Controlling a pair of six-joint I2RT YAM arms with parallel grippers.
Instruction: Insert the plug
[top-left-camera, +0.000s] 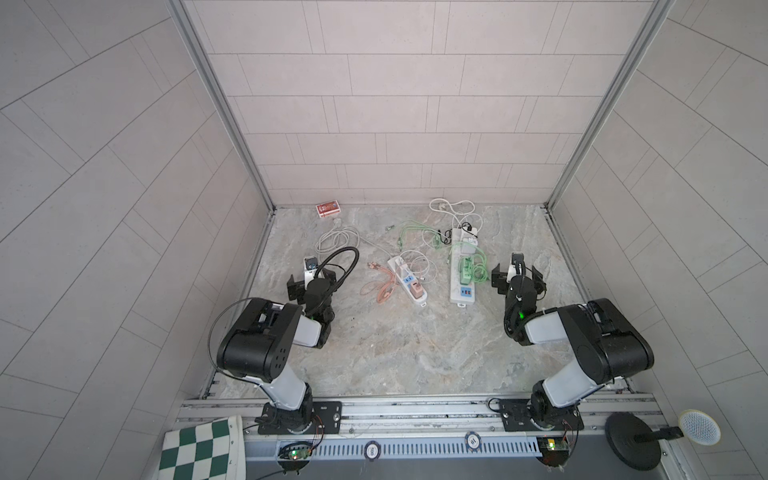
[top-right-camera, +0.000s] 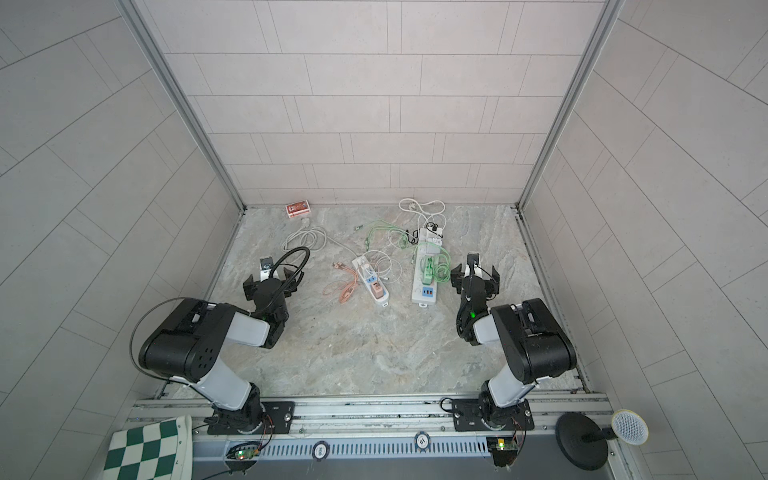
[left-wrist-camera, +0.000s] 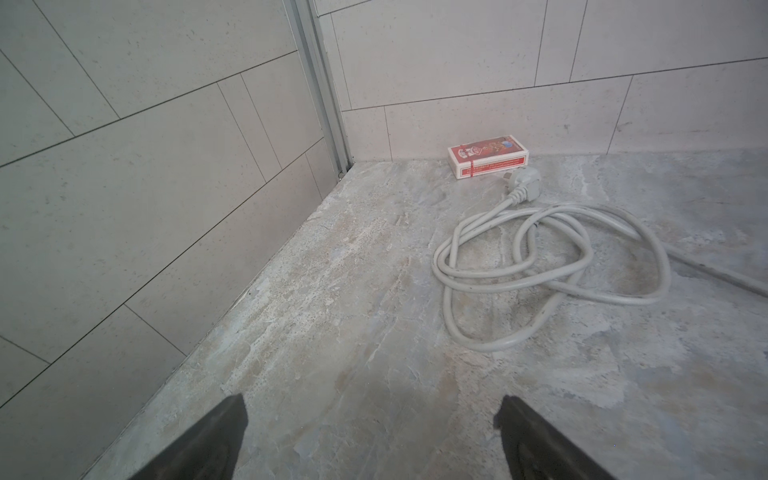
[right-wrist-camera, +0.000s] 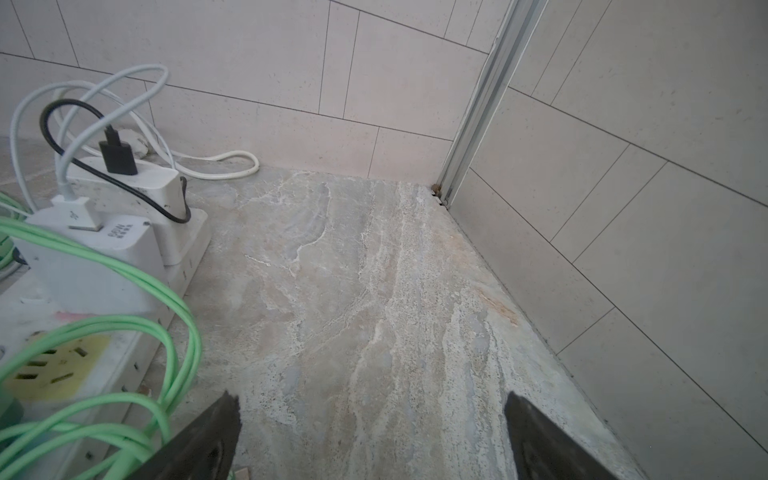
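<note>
**Both claws spread and empty, plug not yet picked up**

The left claw (left-wrist-camera: 371, 415) hovered over bare table (left-wrist-camera: 332, 291) with its jaws spread wide and nothing between them. The right claw (right-wrist-camera: 372, 405) was likewise fully spread and empty.

The white plug (left-wrist-camera: 527, 179) lay well ahead of the left claw, off to its inner side. It lay close to a red box (left-wrist-camera: 488, 160) by the far wall, and its coiled white cord (left-wrist-camera: 441, 266) lay between claw and plug.

The task looked barely begun, at the approach-and-grasp step. The next move probably called for the left claw to reach past the coil, line up across the plug body and close on it. The cord would need enough slack to follow.

There were no true containers, only two power strips. The long strip (top-left-camera: 457, 289) sat just beside the right claw on its inner side. It carried white adapters (right-wrist-camera: 95, 257), a black USB plug (right-wrist-camera: 118, 156) and loops of green cable (right-wrist-camera: 193, 340). One yellow-faced socket (right-wrist-camera: 62, 365) looked free. The small strip (top-left-camera: 399, 268), between the claws, held a pinkish adapter (top-left-camera: 417, 291).
</note>
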